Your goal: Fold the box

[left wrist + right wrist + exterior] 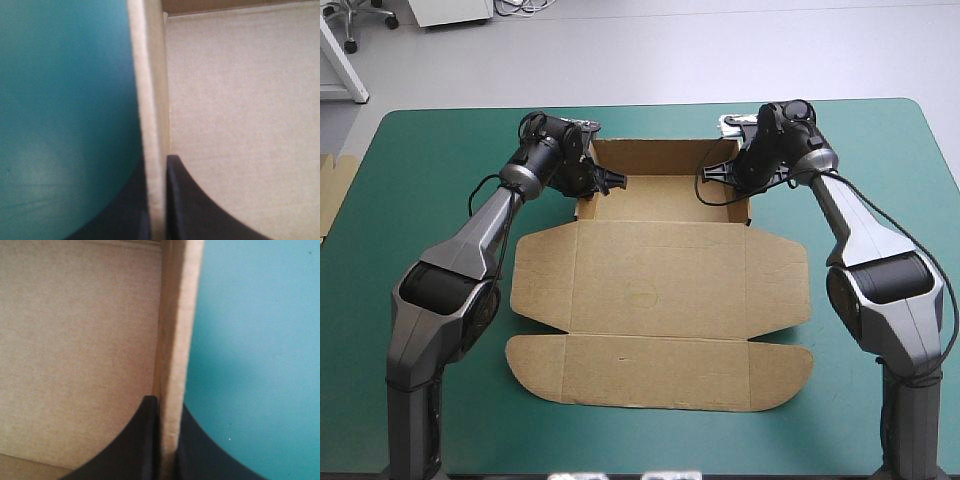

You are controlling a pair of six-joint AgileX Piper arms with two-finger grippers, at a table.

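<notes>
The brown box (pixel 660 300) lies in the middle of the teal-green table, its far end raised into a shallow tray (pixel 665 185) and its lid and flaps flat toward the near edge. My left gripper (pixel 603 181) is shut on the tray's left side wall (pixel 152 115), one finger (pixel 200 210) inside the tray, the other outside. At the opposite end my right gripper (pixel 715 172) is shut on the right side wall (pixel 177 355), with one finger (pixel 135 445) inside and the other over the table cover.
An edge of more brown board (pixel 332 190) shows at the table's left edge. Bare teal-green cover (pixel 440 160) lies on both sides of the box, out to the table's left and right edges.
</notes>
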